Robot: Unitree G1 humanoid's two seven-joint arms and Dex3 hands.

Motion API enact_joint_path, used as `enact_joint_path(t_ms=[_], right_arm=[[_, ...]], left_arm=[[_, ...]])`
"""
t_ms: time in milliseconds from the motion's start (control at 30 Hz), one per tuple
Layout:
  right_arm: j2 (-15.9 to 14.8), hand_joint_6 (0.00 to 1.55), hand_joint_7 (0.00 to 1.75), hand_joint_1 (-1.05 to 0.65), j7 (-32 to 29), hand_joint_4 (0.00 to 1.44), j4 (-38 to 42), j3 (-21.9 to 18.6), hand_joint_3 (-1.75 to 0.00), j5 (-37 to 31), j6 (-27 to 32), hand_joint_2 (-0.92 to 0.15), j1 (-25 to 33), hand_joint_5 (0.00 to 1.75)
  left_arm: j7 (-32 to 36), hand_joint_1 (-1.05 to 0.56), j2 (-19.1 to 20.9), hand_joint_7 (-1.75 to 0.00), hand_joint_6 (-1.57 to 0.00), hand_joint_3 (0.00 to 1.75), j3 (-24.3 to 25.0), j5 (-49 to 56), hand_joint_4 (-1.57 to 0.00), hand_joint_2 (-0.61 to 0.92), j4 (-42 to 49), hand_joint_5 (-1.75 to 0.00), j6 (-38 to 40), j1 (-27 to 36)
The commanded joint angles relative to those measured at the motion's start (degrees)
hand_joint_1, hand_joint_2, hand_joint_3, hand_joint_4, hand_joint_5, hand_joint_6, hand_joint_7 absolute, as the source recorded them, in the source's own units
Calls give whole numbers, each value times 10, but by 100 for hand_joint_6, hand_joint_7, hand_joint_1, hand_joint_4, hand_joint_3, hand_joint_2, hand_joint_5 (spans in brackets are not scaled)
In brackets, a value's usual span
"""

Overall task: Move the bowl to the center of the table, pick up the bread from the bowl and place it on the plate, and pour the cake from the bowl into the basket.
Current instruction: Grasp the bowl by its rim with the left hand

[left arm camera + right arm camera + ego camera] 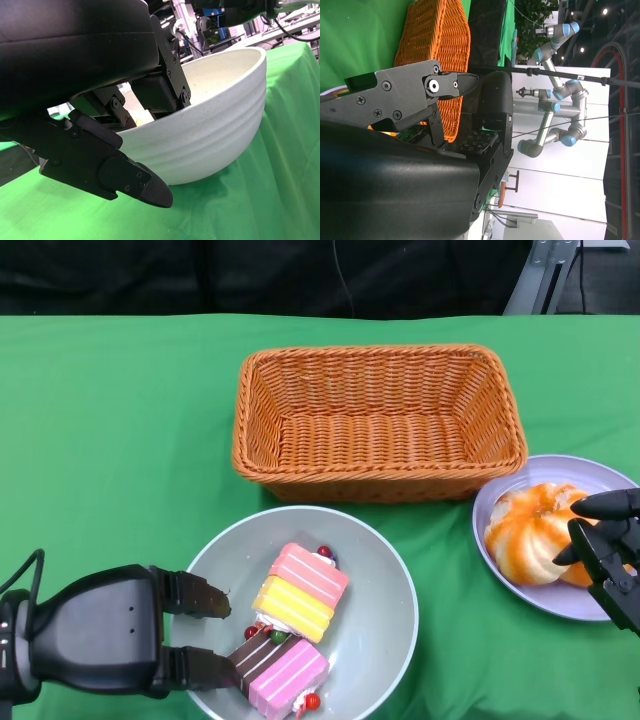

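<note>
Left hand (120, 635) open at near-left rim of grey bowl (375, 570), fingers inside and outside wall. Bowl sits front-centre on green table (110, 430), two cake slices (290, 630) inside. Bread (530, 530) already on purple plate (590, 475); right hand (608, 545) beside it, fingers apart, holding nothing. Wicker basket (380, 420) just behind bowl. Pour step looks next: grip firmly, lift, tip far rim over basket centre, tilt slowly so slices slide, not bounce.

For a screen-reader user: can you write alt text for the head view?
The left hand is open at the rim of a grey bowl holding cake slices on a green table. Behind stands an empty wicker basket; the right hand hovers over bread on a plate.
</note>
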Motion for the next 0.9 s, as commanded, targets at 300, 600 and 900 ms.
enact_joint_path(t_ms=[300, 600, 900], right_arm=[[1, 70, 108, -16, -9, 66, -3, -6, -25, -3, -2, -92, 6, 153], [1, 70, 109, -17, -16, 67, -2, -4, -26, -14, -4, -92, 6, 155], [2, 69, 110, -16, -5, 66, -3, -5, -27, -1, -8, -92, 7, 155]], left_arm=[[-22, -48, -16, -3, -116, 1, -2, -16, -92, 83, 6, 0, -22, 10], [-28, -50, -29, -1, -118, 0, -1, -24, -90, 81, 15, 0, -27, 8], [-107, -51, -33, 0, -116, 0, 33, -79, -91, 80, -17, -1, -16, 38]])
